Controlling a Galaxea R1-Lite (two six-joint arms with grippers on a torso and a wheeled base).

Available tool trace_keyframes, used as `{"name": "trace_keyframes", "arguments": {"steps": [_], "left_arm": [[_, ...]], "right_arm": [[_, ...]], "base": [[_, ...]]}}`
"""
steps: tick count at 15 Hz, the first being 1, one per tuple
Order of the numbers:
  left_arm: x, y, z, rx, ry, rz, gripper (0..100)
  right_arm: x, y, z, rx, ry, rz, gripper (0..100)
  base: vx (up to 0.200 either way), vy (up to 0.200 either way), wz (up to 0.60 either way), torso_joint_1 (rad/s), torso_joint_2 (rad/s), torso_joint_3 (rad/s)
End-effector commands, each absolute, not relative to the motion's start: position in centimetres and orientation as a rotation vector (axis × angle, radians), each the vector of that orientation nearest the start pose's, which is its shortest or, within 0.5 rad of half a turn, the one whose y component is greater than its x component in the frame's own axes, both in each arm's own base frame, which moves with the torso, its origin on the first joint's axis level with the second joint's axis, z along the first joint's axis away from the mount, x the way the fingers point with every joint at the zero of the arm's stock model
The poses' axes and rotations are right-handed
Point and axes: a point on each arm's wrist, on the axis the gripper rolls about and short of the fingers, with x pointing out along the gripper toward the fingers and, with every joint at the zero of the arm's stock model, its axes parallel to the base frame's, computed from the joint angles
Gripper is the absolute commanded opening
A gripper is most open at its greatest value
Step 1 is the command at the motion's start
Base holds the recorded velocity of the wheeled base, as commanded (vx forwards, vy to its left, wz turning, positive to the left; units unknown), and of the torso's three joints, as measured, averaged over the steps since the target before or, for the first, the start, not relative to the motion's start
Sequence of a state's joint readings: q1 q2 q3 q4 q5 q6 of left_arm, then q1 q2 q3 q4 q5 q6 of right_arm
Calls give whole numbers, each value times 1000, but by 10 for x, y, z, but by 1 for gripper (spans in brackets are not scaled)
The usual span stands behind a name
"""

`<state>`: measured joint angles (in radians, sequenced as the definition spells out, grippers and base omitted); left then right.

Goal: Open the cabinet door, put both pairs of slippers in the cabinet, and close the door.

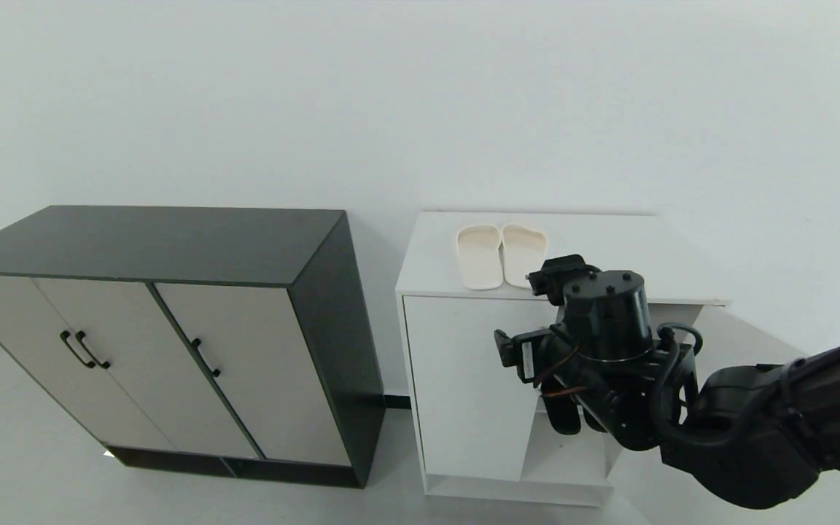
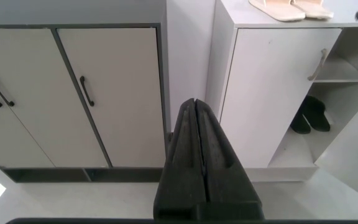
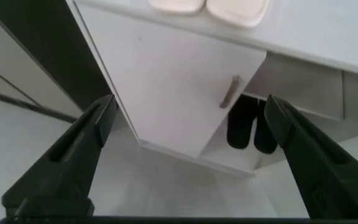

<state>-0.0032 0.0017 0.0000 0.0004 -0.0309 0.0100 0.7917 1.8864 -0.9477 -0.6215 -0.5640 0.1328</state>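
A pair of cream slippers [image 1: 502, 254] [image 2: 291, 7] [image 3: 210, 6] lies side by side on top of the white cabinet [image 1: 609, 248]. Its door [image 1: 464, 379] [image 3: 173, 81], with a handle [image 3: 230, 92] [image 2: 317, 64], is shut, but the right side of the inside shows. A pair of black slippers [image 2: 311, 115] [image 3: 252, 124] stands on the bottom shelf inside. My right gripper [image 3: 185, 162] hangs open in front of the door's handle edge, holding nothing, and its arm [image 1: 602, 321] covers the cabinet's opening. My left gripper [image 2: 196, 106] is shut and empty, well back from both cabinets.
A dark cabinet [image 1: 172, 240] with several beige doors and black handles [image 1: 205, 357] [image 2: 87, 90] stands left of the white one, with a narrow gap between them. A plain wall runs behind both. Open grey floor [image 1: 26, 467] lies in front.
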Motion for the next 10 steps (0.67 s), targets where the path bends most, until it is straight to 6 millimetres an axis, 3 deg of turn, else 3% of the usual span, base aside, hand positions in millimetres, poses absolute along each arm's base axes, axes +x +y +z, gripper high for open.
{"name": "trace_keyframes", "arguments": {"steps": [1,10], "left_arm": [[-23,-1,76,9,3,-34,0],[-23,-1,76,8,3,-34,0]], "right_arm": [[255,240,176,-26,221,209,100],[259,241,166,-36,243,199,100]], "base": [[0,0,0,0,0,0],[200,0,0,6,0,3]]}}
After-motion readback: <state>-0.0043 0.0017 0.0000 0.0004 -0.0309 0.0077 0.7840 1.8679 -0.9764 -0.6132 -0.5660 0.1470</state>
